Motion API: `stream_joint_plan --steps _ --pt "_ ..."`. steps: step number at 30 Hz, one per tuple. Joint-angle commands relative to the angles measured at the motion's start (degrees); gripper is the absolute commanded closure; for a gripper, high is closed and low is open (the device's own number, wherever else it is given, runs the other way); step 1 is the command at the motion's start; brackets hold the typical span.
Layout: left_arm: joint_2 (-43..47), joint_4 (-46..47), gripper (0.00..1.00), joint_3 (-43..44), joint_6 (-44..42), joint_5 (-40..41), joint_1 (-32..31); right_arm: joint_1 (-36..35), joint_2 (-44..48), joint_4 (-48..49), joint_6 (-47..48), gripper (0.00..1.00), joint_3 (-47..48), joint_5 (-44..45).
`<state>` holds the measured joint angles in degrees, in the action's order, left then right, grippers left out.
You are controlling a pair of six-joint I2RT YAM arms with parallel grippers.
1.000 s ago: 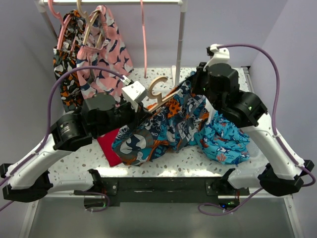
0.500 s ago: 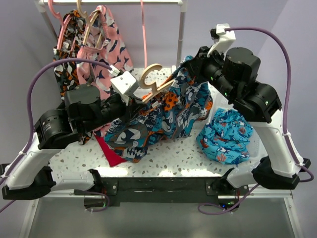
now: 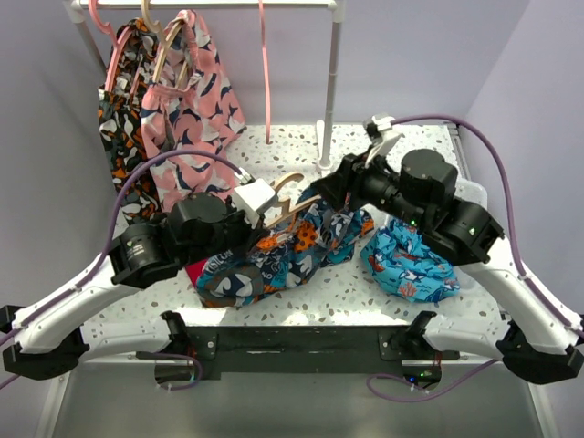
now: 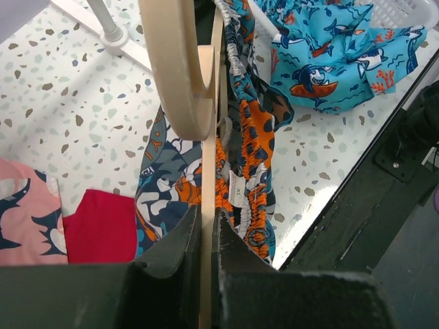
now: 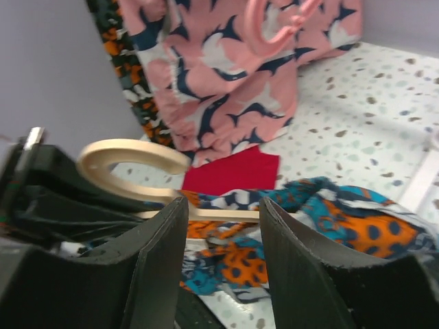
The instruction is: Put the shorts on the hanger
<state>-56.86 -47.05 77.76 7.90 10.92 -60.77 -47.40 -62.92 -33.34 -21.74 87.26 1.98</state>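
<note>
The shorts [image 3: 290, 252], printed in teal, orange, navy and white, are draped over the tan hanger [image 3: 294, 188] and sag onto the table. My left gripper [image 3: 270, 212] is shut on one arm of the hanger's bar, beside the curved hook [image 4: 177, 68], and the shorts' waistband [image 4: 248, 164] hangs beside it. To the right of the hanger, my right gripper [image 3: 330, 188] is open. In the right wrist view its fingers [image 5: 159, 253] stand apart in front of the hanger bar [image 5: 226, 214] and the shorts [image 5: 357, 229], holding nothing.
Turquoise shorts [image 3: 412, 262] lie at the right by a white basket [image 4: 411, 14]. A red cloth [image 3: 197, 274] lies under the left arm. Pink shorts [image 3: 190, 102] and dark patterned ones [image 3: 120, 128] hang on the rack, whose post [image 3: 332, 91] stands behind.
The right gripper has opened and let go of the shorts. The left arm has come down, and the hanger with the shorts has dropped from mid-air toward the table.
</note>
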Motion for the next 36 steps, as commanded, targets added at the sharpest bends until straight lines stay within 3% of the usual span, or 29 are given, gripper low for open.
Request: stream_joint_plan --steps 1,10,23,30,34,36 --pt "1.0 9.2 1.00 -0.6 2.4 0.6 0.0 -8.4 -0.8 10.2 -5.1 0.50 -1.4 2.6" --pt "0.6 11.3 1.00 -2.8 4.2 0.8 0.0 -10.2 -1.1 20.5 -14.6 0.47 -7.4 5.6" --pt "-0.2 14.4 1.00 -5.2 4.7 -1.2 0.0 -11.5 -0.4 25.3 -19.0 0.41 -10.1 9.1" --pt "-0.5 15.2 1.00 -5.2 4.0 -2.3 0.0 -11.4 -2.7 26.8 -21.5 0.45 -10.3 13.0" --pt "-0.4 15.8 1.00 -5.2 3.9 -2.4 0.0 -11.5 -4.1 27.7 -22.3 0.56 -10.0 13.1" --pt "-0.4 15.6 1.00 -5.3 3.6 -2.0 0.0 -11.5 -4.3 27.8 -22.5 0.57 -9.8 13.1"
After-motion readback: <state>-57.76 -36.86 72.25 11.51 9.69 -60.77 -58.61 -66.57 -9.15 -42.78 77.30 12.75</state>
